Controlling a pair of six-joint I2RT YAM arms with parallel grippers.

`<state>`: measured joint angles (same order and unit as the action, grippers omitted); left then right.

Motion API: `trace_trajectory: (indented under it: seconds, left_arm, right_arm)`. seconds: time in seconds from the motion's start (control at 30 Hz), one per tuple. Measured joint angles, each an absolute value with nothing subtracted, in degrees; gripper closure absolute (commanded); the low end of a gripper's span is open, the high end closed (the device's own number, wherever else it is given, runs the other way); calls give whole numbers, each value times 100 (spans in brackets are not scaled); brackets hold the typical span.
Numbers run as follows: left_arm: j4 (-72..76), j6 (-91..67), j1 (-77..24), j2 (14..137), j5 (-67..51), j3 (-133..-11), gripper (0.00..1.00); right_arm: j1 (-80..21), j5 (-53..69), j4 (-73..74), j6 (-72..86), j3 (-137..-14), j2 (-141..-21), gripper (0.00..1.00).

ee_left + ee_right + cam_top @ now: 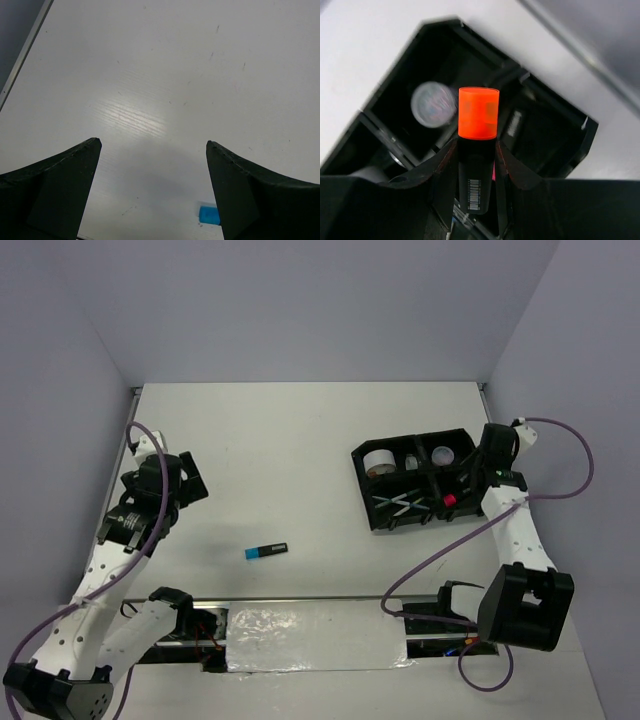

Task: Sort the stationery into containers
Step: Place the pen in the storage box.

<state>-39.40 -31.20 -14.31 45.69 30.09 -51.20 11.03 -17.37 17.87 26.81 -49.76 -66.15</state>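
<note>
While the right tool (pixel 476 150) clenches an orange-capped black plastic highlighter (pixel 478 112) over the black compartmented plastic tray (pixel 400 508), already part-filled, the left tool (pixel 153 142) gapes released, a blue-ended highlighter (pixel 266 551) lying unsorted on the worktop (pixel 300 440) just beneath.

Left arm (pixel 105 575) folded back on its own side, elbow low, wrist raised; jaws spread wide, nothing between them, tips above the surface (pixel 165 75). Right arm (pixel 520 535) stretched forward, wrist pitched down; jaws closed on the orange-capped highlighter (pixel 478 150), gripped on its black barrel, cap sticking out past the tips
</note>
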Motion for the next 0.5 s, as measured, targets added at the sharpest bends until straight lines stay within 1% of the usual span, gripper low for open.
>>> trace_trajectory:
  seconds: [0.1, 0.17, 0.2, 0.23, 0.27, 0.33, 0.37, 0.4, 0.5]
  left_arm:
    - [-3938, -3085, -1431, 4665, 2947, -5120, 1]
    - [-3935, -3015, -1431, 4681, 2904, -5120, 1]
    - [-3933, -3006, -1431, 4681, 2884, -5120, 1]
    - [-3929, -3000, -1431, 4681, 2864, -5120, 1]
    - [-3929, -2995, -1431, 4683, 2849, -5120, 1]
    - [-3927, -2993, -1431, 4700, 2823, -5120, 1]
    - [-3927, -2991, -1431, 4711, 2818, -5120, 1]
    - [-3927, -2991, -1431, 4720, 2814, -5120, 1]
    - [-3920, -2991, -1431, 4724, 2801, -5120, 1]
  right_arm:
    - [1153, -1594, 1846, 2742, -4753, -6694, 93]
    - [1170, -1487, 1833, 2762, -4619, -6694, 73]
    - [1184, -1417, 1809, 2766, -4556, -6694, 51]
    - [1190, -1363, 1802, 2777, -4497, -6694, 39]
    - [1194, -1315, 1802, 2818, -4456, -6694, 33]
    - [1201, -1243, 1811, 2821, -4434, -6694, 28]
    - [1203, -1188, 1800, 2825, -4434, -6687, 19]
    - [1203, -1129, 1789, 2838, -4434, -6674, 0]
    - [1203, -941, 1772, 2808, -4434, -6580, 0]
